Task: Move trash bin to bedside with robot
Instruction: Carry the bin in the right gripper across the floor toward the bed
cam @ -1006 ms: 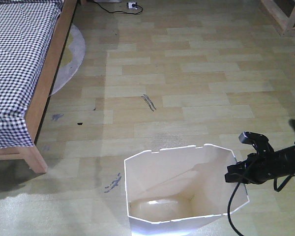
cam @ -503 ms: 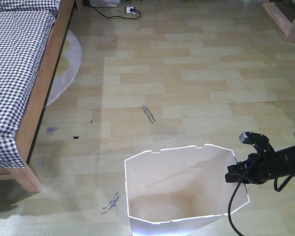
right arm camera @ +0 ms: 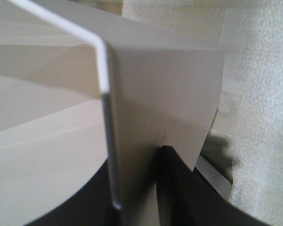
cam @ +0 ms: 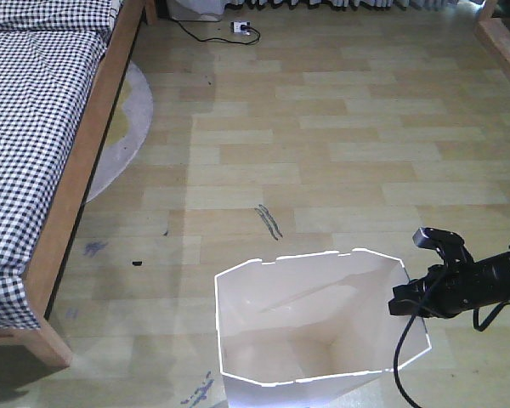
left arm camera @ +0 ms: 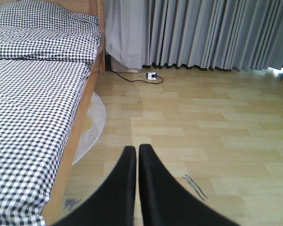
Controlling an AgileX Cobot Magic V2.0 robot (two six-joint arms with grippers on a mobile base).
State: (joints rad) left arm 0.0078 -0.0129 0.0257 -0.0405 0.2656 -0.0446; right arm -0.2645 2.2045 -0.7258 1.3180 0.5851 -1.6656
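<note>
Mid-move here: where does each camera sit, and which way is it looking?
Front view: raised, looking down at the floor, trash bin and bed on the left; right gripper at the rim.
Left wrist: facing along the bed toward the curtains; shut left gripper at bottom.
Right wrist: close against the bin wall, fingers clamping it.
Front and left wrist share the bed and power strip.

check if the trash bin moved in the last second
Yes. The trash bin has gone forward: the floor scuff mark now lies nearer its far rim.
</note>
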